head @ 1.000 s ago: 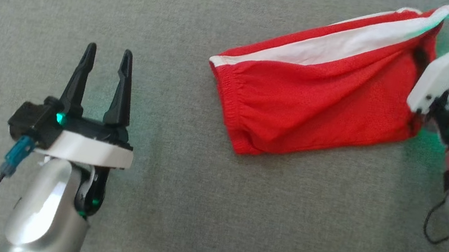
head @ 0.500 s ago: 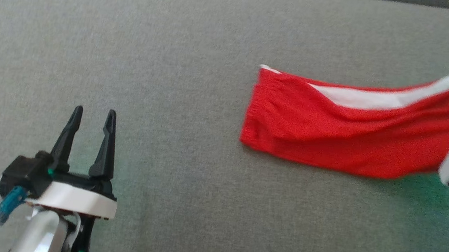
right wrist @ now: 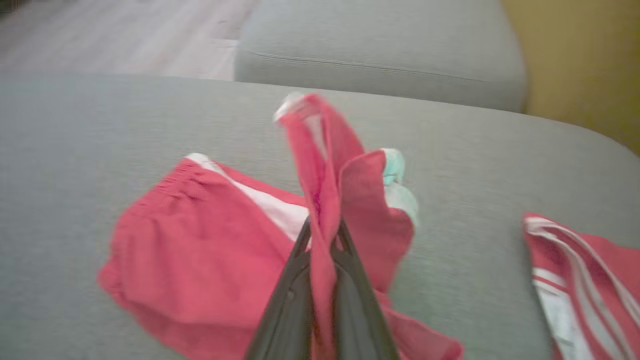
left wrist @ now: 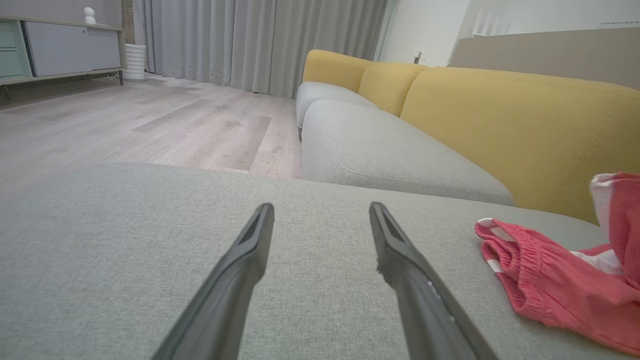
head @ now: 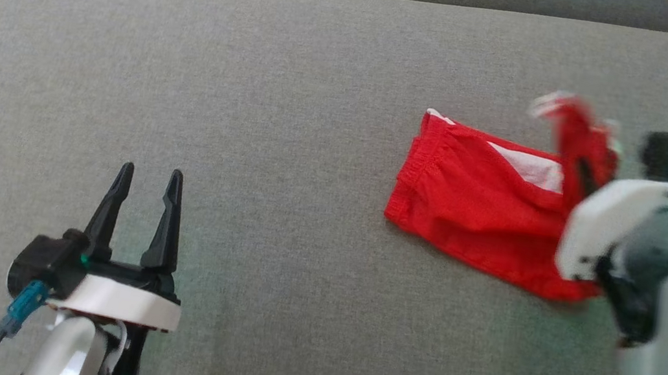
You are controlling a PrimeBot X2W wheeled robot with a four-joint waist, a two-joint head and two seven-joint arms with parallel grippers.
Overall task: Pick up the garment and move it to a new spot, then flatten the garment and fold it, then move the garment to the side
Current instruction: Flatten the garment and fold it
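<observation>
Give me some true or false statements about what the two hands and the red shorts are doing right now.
1. The right hand is shut on the red shorts. True.
2. The left hand holds the shorts too. False: it is open, empty and apart from them.
3. Part of the shorts rests on the grey cushion. True.
4. The sofa back is blue. False: it is yellow.
</observation>
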